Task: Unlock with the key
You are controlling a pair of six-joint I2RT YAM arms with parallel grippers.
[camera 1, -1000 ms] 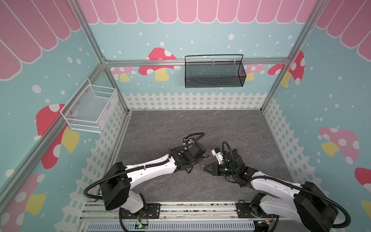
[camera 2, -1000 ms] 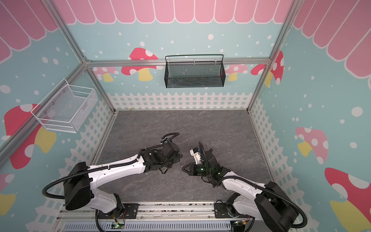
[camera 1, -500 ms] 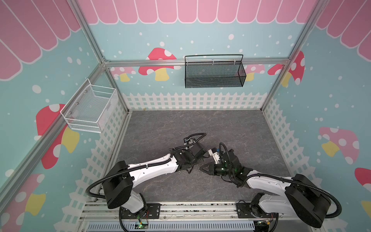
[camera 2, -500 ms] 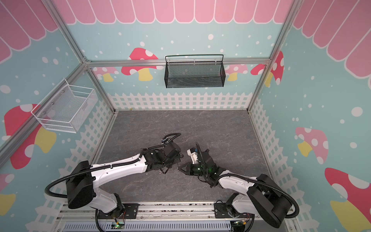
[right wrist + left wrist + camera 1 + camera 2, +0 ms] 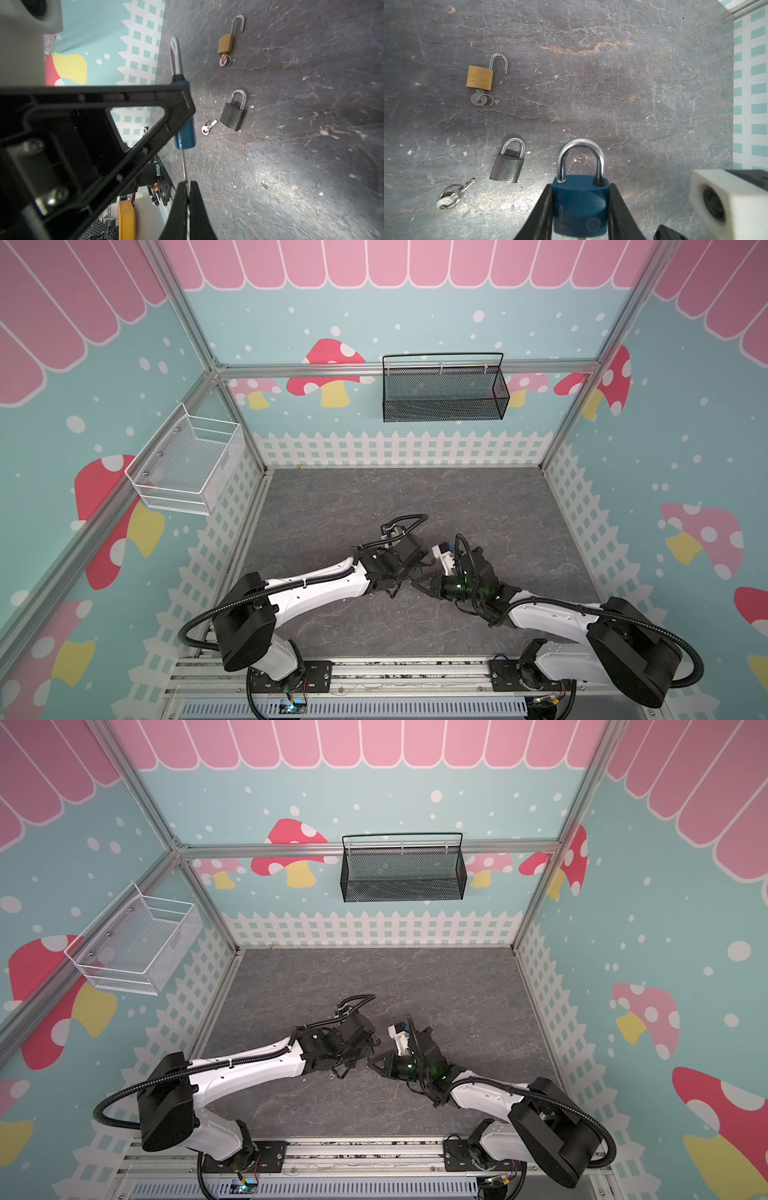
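With my left gripper [image 5: 580, 186] clamping the blue padlock [image 5: 580, 205] above the table [image 5: 374, 497] near its front edge, I hold my right gripper [image 5: 187, 185], pinched on the key [image 5: 184, 164], straight in line with that padlock and turn without side load.

The walls [image 5: 415, 323] are light blue with white dots and red, pink and yellow mushrooms [image 5: 328, 373]. Pink roof shapes [image 5: 332, 265] run along the top and a white picket fence [image 5: 395, 448] along the bottom. The desk [image 5: 374, 497] is gray, like cracked stone. A black basket [image 5: 442, 393] hangs on the back wall and a white basket [image 5: 187, 466] on the left wall. Silver metal bars [image 5: 291, 369] frame the room.
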